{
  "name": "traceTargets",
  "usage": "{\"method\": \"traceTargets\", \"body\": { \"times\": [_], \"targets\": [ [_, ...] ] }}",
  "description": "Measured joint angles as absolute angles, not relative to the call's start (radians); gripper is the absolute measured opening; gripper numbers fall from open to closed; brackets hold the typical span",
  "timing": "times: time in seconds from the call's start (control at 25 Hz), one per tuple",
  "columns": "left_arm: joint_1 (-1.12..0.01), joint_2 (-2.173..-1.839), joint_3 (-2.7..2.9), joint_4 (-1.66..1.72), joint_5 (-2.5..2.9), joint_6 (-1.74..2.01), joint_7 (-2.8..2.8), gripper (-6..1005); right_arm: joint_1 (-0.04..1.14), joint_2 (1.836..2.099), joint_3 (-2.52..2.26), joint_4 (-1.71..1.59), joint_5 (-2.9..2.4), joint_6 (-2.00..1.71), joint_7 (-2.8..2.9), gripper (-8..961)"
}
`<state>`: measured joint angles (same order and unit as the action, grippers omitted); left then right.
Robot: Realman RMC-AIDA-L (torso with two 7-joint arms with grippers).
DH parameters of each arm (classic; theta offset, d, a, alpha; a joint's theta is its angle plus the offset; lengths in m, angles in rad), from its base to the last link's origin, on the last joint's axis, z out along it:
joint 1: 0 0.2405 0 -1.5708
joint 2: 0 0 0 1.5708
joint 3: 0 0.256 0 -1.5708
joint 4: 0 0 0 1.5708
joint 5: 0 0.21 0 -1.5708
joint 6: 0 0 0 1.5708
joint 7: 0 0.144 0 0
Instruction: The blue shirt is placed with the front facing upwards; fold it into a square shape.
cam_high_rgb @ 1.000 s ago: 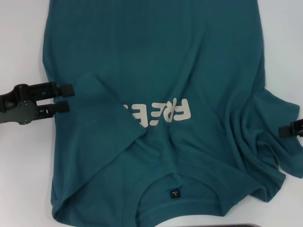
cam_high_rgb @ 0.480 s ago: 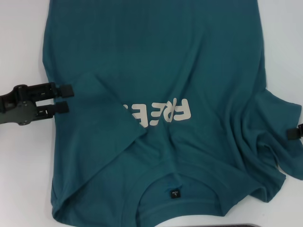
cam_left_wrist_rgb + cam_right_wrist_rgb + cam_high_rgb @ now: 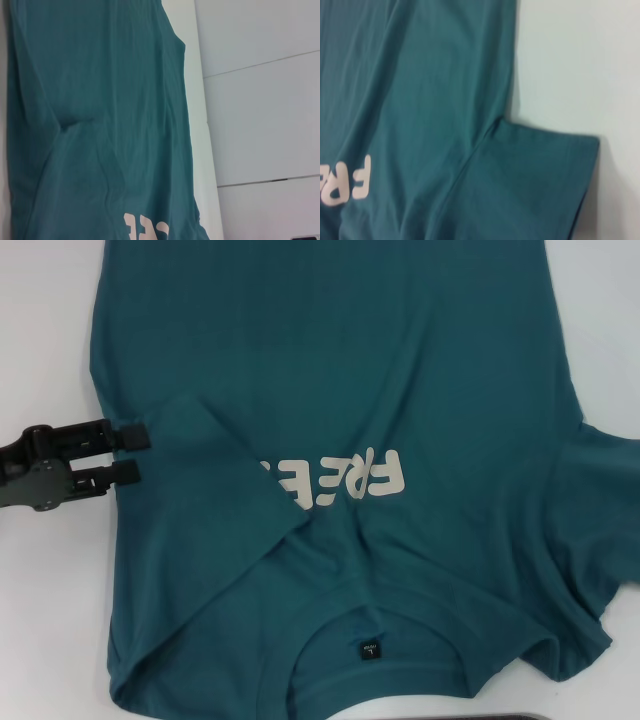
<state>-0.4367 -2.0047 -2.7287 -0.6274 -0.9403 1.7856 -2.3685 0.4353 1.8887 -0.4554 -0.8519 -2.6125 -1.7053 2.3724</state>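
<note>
Shirt: flat on tabletop, left sleeve folded inward. My left pincer: open, at its edge.

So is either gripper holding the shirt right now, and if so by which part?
Nothing is held. The left gripper sits open at the edge of the blue shirt, beside the folded-in sleeve, with no cloth between its fingers. The right gripper is out of view.

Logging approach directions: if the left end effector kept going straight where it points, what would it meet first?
The shirt: the left end effector points across the table at the shirt's folded left edge, right in front of its open fingertips. Height above the cloth is unclear.
</note>
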Motion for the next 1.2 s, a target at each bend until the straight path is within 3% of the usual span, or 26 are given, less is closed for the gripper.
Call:
{"method": "traceTargets", "body": {
  "times": [1.2],
  "targets": [
    [-0.432,-2.000,-2.764,-0.627,-0.942,1.787,-2.379,720,0.498,1.883,-0.394,-0.944,-2.616,-1.708,2.425,45]
  ]
}}
